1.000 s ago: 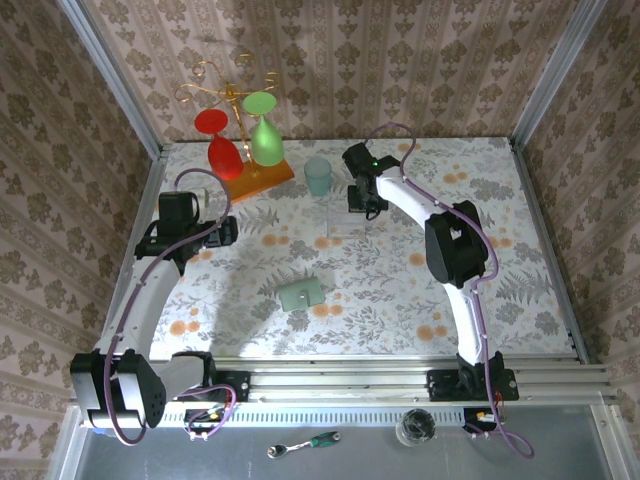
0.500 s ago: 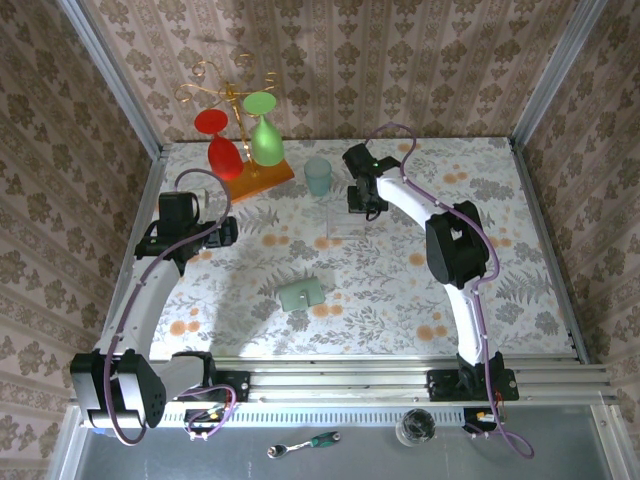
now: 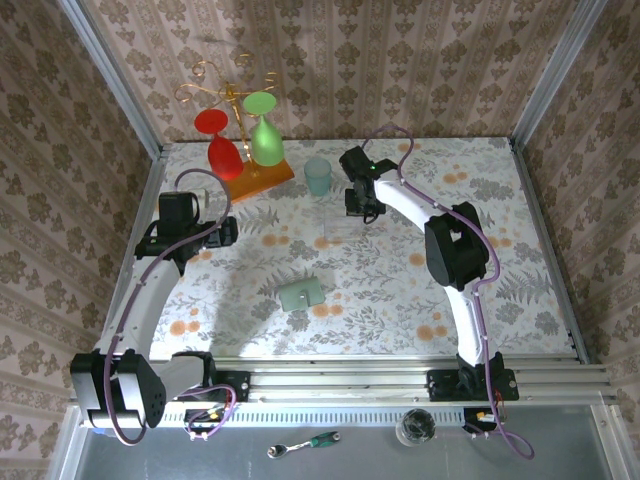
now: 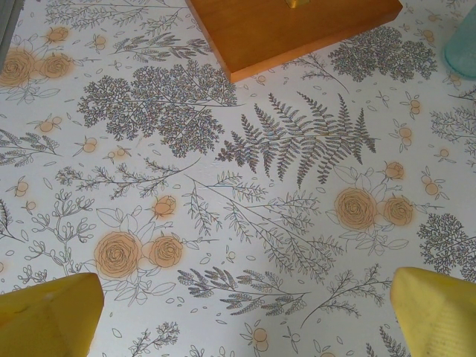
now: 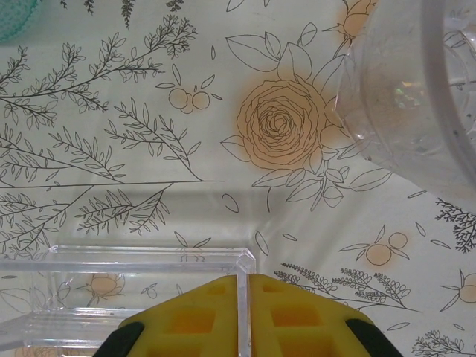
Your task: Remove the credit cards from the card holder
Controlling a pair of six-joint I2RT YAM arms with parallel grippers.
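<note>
Mid-table, holder lies untouched — left gripper wide open, empty; right gripper pinches clear box wall. Next, probably: reach holder, pin it.

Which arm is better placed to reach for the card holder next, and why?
Probably the left. The left gripper stands open and empty over the table; the right gripper is shut on the clear plastic box, farther back. The card holder lies between the two arms.

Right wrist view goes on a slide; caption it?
Right claw pinching the wall of a clear plastic box on the floral tablecloth, a clear glass nearby.
</note>
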